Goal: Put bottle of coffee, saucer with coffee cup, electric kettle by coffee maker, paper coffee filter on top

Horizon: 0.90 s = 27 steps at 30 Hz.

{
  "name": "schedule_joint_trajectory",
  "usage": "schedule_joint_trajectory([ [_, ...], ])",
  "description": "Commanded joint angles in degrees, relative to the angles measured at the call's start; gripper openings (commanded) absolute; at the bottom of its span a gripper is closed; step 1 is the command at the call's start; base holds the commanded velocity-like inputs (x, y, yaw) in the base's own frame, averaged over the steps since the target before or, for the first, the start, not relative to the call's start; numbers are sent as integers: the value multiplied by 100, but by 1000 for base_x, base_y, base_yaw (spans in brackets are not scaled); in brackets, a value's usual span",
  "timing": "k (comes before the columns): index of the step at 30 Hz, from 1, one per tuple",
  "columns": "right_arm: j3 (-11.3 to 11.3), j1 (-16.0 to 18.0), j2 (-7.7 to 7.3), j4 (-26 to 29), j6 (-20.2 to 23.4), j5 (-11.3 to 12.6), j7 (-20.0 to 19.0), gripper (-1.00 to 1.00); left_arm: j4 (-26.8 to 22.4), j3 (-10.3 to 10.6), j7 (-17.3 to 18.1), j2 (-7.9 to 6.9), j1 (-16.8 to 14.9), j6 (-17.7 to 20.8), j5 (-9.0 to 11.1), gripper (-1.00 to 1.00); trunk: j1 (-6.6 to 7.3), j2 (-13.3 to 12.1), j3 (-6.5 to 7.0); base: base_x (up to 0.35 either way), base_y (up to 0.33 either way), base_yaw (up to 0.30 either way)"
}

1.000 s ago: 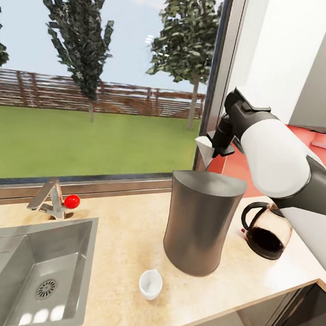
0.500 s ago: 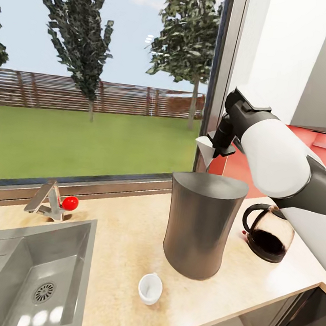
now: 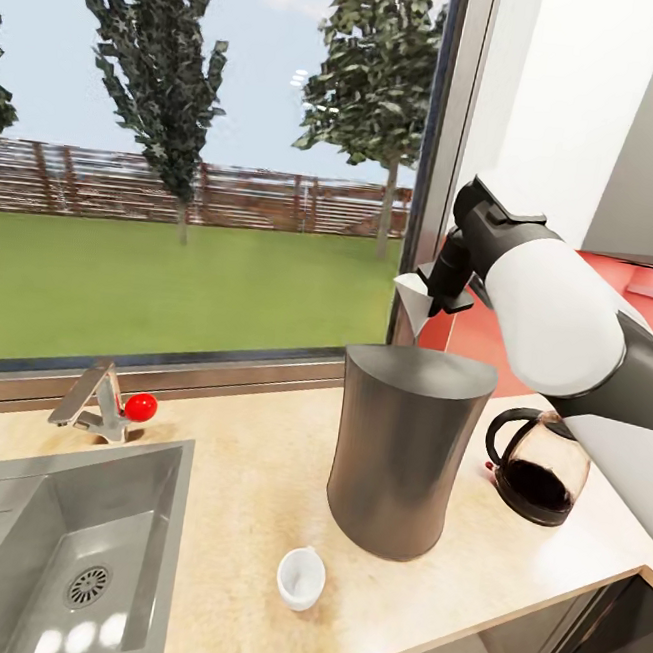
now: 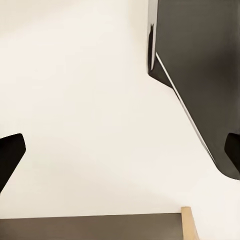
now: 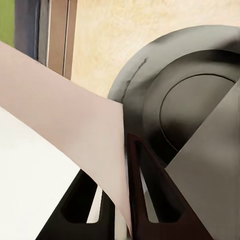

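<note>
On the pale countertop the steel sink sits at the left with its faucet behind it. The coffee cup stands alone at about 7 o'clock from the coffee maker, no saucer under it. The electric kettle is just beside the coffee maker at its 3 o'clock.

Above the coffee maker's back rim, at about 12 o'clock, the right gripper holds the paper coffee filter, its fingers clamped on the sheet. In the right wrist view the filter hangs over the machine's round top.

Compared with a second ago, the gripper and filter have edged slightly toward the coffee maker, and hardly at all in the last half second; their height above the flat top looks unchanged. The camera shifted slightly early on, so faucet and cup appear displaced. That suggests the carry is done and lowering and releasing the filter on the top comes next.

The left gripper shows dark fingertips set wide apart with nothing between them, facing a pale wall.
</note>
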<state>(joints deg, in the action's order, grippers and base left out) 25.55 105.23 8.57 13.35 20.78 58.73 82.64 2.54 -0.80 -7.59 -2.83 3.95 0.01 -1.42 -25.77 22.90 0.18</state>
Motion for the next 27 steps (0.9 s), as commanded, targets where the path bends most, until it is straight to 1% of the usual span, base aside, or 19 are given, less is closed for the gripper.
schedule_joint_trajectory([
  [1, -25, -3, -2, 10, 42, 44, 32, -100, 1, -8, -14, 0, 1, 0, -16, 100, -2, 2, 0, 0, 0, 0],
  [24, -32, -3, -14, 10, 56, 42, 32, -100, 1, 0, -10, 1, 9, 4, -17, 100, -2, 2, 0, 0, 0, 0],
  [25, -32, -3, -14, 11, 57, 42, 32, 100, 1, -1, -8, 1, 9, 6, -17, 100, -2, 2, 0, 17, 0, 0],
  [27, -33, -3, -14, 10, 58, 42, 32, 100, 1, -4, -6, -5, 9, 8, -17, 100, -2, 2, 0, 91, 0, 0],
])
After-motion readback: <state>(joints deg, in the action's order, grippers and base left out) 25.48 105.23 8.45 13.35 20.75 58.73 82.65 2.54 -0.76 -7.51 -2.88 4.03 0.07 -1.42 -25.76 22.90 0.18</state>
